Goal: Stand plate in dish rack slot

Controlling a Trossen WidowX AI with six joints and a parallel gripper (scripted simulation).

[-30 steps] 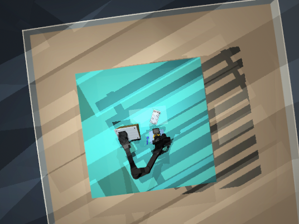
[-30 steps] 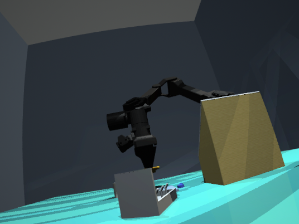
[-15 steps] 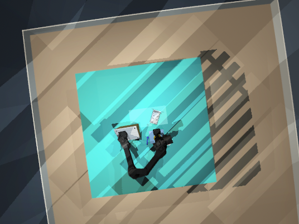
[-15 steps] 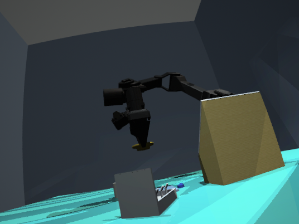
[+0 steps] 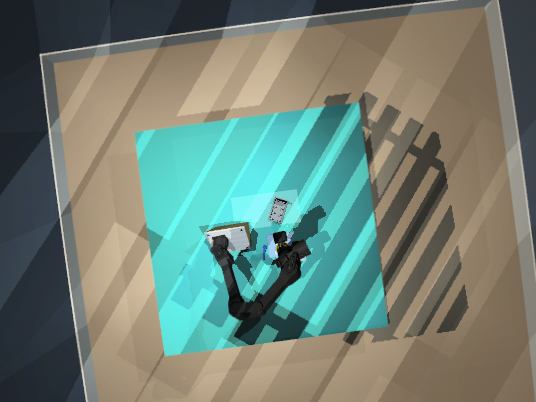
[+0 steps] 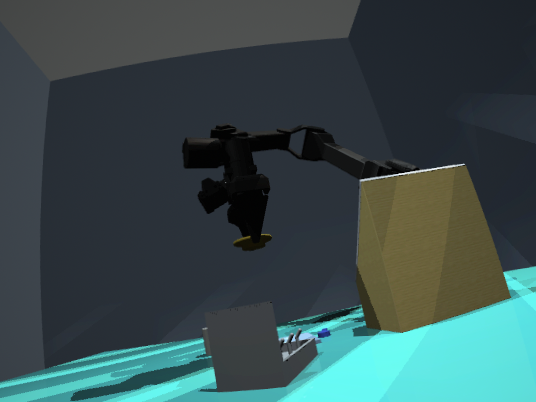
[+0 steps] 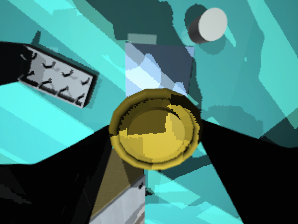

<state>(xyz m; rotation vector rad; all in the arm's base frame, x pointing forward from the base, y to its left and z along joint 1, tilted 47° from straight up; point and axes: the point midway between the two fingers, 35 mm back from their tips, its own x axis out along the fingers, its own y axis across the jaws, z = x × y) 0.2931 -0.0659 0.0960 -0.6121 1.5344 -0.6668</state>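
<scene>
The gripper is clamped on the yellow plate, holding it flat, high above the rack, whose rails are mostly hidden behind a grey panel in the exterior view.

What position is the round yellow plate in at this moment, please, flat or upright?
Flat. The round yellow plate hangs level, well above the grey dish rack, gripped at its rim by the black gripper.
</scene>
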